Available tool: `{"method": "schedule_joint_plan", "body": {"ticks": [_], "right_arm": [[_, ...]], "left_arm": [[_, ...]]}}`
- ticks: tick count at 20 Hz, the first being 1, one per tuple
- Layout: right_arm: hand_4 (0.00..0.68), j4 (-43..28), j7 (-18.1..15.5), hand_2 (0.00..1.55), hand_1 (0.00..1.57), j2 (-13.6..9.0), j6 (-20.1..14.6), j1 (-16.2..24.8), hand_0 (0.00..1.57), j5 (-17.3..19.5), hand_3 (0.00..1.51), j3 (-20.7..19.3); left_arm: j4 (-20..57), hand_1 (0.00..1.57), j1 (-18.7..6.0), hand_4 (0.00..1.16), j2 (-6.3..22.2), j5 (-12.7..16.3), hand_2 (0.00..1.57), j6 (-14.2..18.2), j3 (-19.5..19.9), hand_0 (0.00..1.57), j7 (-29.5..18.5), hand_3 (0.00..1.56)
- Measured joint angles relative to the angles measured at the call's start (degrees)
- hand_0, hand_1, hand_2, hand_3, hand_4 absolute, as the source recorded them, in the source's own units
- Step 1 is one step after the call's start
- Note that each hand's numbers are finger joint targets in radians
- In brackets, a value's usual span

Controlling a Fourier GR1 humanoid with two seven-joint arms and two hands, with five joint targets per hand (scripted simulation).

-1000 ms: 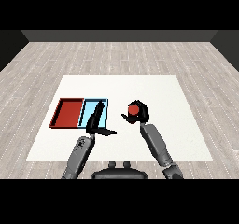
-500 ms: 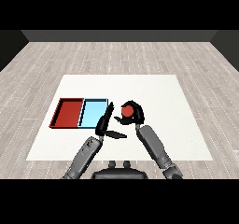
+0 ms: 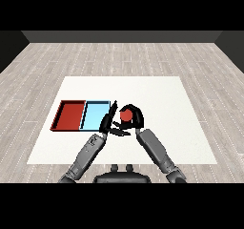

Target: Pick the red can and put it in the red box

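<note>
The small red cylindrical can (image 3: 126,114) sits in the black right hand (image 3: 133,119), whose fingers curl round it, just right of the shallow light blue tray (image 3: 95,115). The black left hand (image 3: 108,120), fingers straight, stands between the can and that tray; the shallow red tray (image 3: 70,115) lies beyond on the white table (image 3: 157,94).

One red can (image 3: 126,114). Two trays: one red (image 3: 70,116), one light blue (image 3: 94,115). Two hands: left (image 3: 108,122), right (image 3: 134,118). One table (image 3: 157,99).

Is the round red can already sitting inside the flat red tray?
No, the round red can is in the right hand, right of the flat red tray.
</note>
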Motion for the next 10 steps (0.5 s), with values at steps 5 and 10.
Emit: {"method": "schedule_joint_plan", "body": {"ticks": [5,10], "right_arm": [[0.614,-1.83,0.56,1.43,1.45,0.05,-3.01,-0.70,1.45,-0.12,1.38,3.34],[0.594,-0.59,-1.06,1.43,1.45,0.04,-5.83,-2.23,1.45,-3.58,1.39,7.10]], "left_arm": [[1.90,0.00,-1.92,0.00,-0.15,0.76,0.00,2.28,-2.47,0.00,-0.05,0.00],[3.84,0.00,-3.55,0.00,-0.17,0.46,0.00,2.07,-2.22,0.00,-0.35,0.00]]}}
